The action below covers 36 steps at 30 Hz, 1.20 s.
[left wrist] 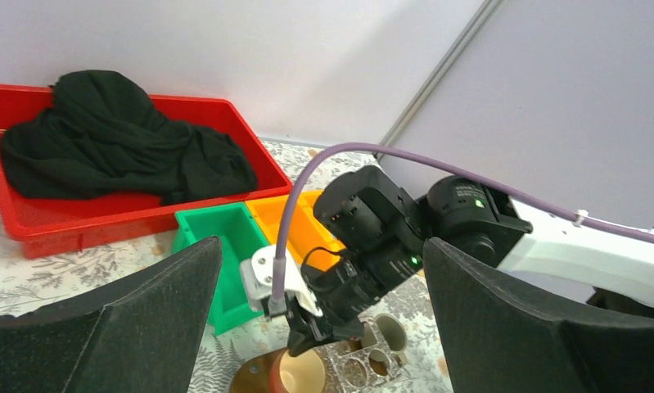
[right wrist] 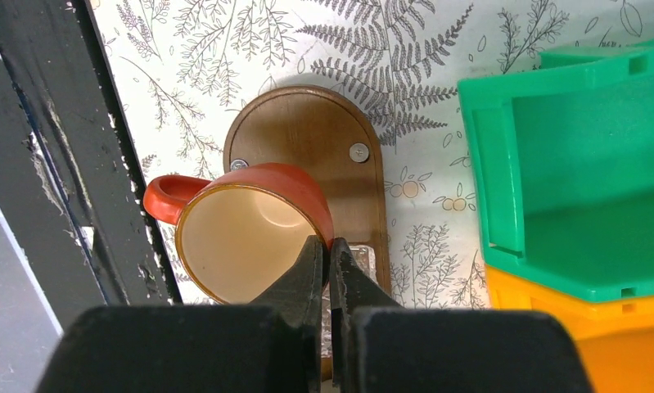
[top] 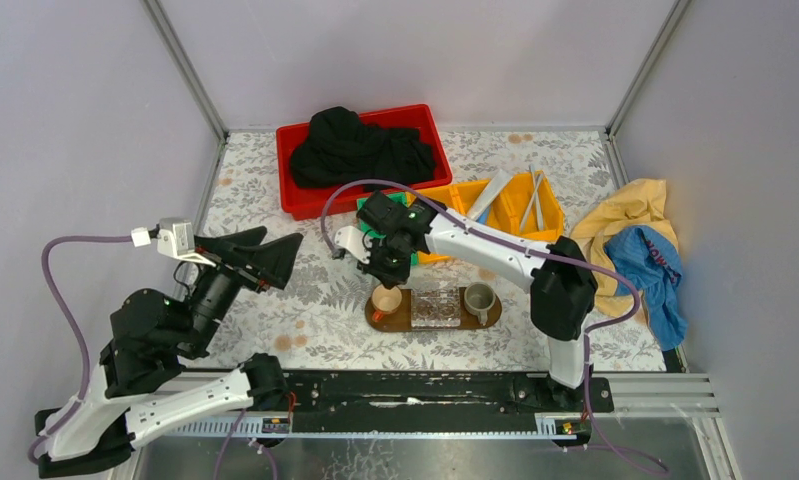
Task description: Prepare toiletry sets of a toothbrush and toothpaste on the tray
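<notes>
Inspecting the right hand (right wrist: 327, 246) in its wrist view, its fingers were found clenched together with a mug's wall between them. It was gripping the rim of the orange mug (right wrist: 245, 237), which stood empty on the end of the tray (right wrist: 307, 131) towards the top of that frame. The left hand (top: 273, 255) was released wide and raised at centre left of the overhead view, well apart from the work. Both toothbrushes (top: 533, 200) and the silvery-white toothpaste (top: 490, 195) lay in the yellow bins (top: 550, 215) at upper centre right, so no set was judged started. Recommendation: the right hand should part its fingers before descending into the bin, straddle one thin stick near mid-length, close squarely to stop it pivoting, then lift clear of the bin wall before carrying it to the tray
</notes>
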Each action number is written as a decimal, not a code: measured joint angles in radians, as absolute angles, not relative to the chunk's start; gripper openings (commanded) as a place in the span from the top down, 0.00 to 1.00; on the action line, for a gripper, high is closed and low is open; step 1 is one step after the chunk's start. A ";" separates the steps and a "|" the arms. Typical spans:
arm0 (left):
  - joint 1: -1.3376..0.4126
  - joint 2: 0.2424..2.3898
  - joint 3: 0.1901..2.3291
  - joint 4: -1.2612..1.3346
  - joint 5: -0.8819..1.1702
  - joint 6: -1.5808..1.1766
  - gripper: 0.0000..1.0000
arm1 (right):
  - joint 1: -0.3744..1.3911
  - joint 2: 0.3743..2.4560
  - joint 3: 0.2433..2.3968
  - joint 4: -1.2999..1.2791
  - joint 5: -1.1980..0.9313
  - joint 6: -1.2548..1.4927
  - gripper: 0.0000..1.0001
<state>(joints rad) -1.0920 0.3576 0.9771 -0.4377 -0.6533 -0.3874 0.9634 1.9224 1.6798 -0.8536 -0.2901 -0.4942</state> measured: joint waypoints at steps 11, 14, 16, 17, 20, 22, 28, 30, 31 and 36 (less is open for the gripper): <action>-1.092 0.362 0.986 -0.444 -0.693 -0.360 0.00 | 1.008 1.951 1.680 -0.850 -0.220 -0.501 0.99; -1.092 0.351 0.986 -0.444 -0.697 -0.359 0.00 | 1.012 1.979 1.680 -0.850 -0.204 -0.501 0.98; -1.092 0.345 0.986 -0.444 -0.697 -0.358 0.00 | 1.013 1.994 1.681 -0.851 -0.199 -0.501 0.98; -1.092 0.344 0.986 -0.444 -0.697 -0.357 0.00 | 1.013 2.000 1.682 -0.851 -0.199 -0.501 0.97; -1.092 0.341 0.984 -0.444 -0.698 -0.356 0.00 | 1.013 2.009 1.689 -0.852 -0.198 -0.500 0.96; -1.092 0.340 0.981 -0.444 -0.697 -0.356 0.00 | 1.013 2.011 1.694 -0.852 -0.195 -0.500 0.93; -1.092 0.336 0.972 -0.445 -0.697 -0.356 0.00 | 1.013 2.014 1.697 -0.852 -0.193 -0.497 0.81; -1.092 0.335 0.971 -0.445 -0.697 -0.357 0.00 | 1.013 2.014 1.697 -0.852 -0.193 -0.496 0.78; -1.092 0.335 0.971 -0.445 -0.697 -0.357 0.00 | 1.013 2.014 1.697 -0.852 -0.192 -0.496 0.77; -1.092 0.335 0.968 -0.445 -0.696 -0.358 0.00 | 1.013 2.014 1.697 -0.853 -0.193 -0.496 0.71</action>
